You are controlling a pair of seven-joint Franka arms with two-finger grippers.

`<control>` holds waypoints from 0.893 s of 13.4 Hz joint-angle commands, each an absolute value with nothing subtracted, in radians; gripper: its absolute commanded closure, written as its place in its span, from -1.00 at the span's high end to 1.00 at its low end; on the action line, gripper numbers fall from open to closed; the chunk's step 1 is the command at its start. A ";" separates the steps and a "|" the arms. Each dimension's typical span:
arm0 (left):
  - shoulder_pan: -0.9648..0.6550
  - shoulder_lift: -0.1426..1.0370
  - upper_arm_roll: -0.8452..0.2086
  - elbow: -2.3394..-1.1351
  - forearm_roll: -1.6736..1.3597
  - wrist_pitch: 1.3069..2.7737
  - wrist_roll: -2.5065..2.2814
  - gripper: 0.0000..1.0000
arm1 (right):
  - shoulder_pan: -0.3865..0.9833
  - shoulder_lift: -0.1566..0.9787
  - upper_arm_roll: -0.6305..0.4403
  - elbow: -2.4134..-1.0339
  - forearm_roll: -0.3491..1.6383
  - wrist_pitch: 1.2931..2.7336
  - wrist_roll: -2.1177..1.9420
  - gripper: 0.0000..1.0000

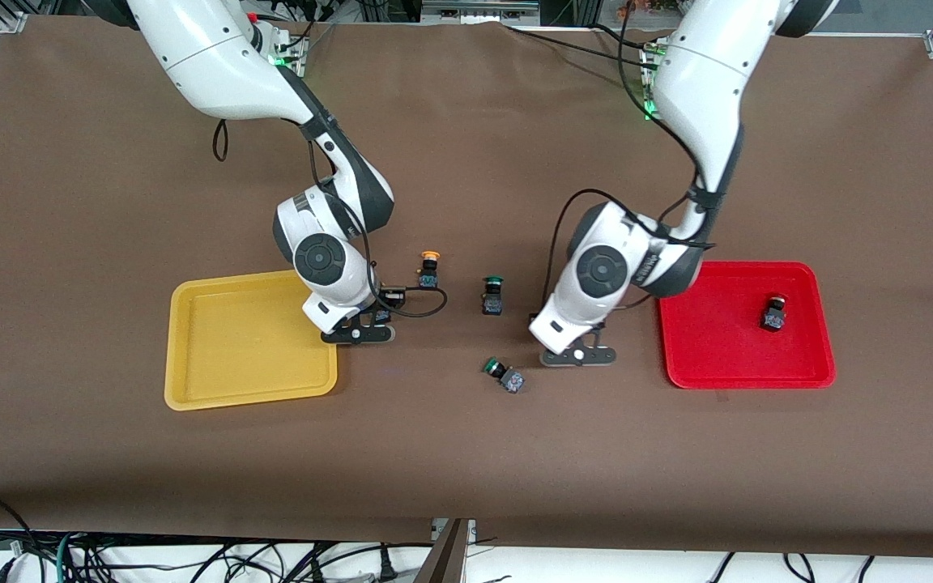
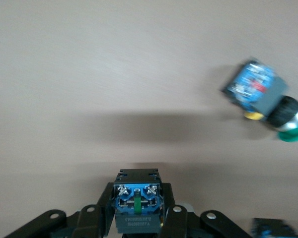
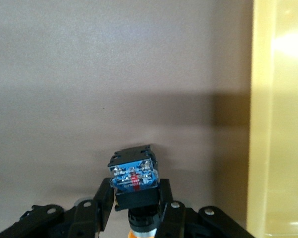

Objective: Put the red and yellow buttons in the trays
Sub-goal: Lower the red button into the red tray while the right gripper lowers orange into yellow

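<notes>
My right gripper (image 1: 357, 332) is low over the table beside the yellow tray (image 1: 191, 389), at the tray's edge toward the table's middle. In the right wrist view it (image 3: 134, 198) is shut on a dark button (image 3: 134, 181) with an orange cap, and the tray's rim (image 3: 260, 124) is close by. My left gripper (image 1: 578, 355) is low over the table between the red tray (image 1: 717, 364) and the table's middle. In the left wrist view it (image 2: 138, 203) is shut on a dark button (image 2: 138, 208) whose cap is hidden. A red-capped button (image 1: 773, 312) sits in the red tray. A yellow-capped button (image 1: 429, 270) lies on its side on the table.
A green-capped button (image 1: 492, 295) lies on its side at the table's middle. Another green-capped button (image 1: 504, 375) lies on its side nearer the front camera, close to my left gripper; it also shows in the left wrist view (image 2: 265, 101). A brown cloth covers the table.
</notes>
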State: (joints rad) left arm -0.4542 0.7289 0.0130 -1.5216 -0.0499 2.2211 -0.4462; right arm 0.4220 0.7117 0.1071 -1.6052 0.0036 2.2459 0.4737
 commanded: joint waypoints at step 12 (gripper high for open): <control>0.026 0.457 -0.012 -2.034 -0.049 2.403 0.310 -0.98 | 0.209 0.690 -0.034 -1.548 -0.015 2.080 -0.118 0.08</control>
State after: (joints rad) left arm 0.0219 0.5111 0.0086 -1.9260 -0.0451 2.3382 0.2883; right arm 0.2439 0.6948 -0.0419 -1.5129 -0.0058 2.0542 -0.0674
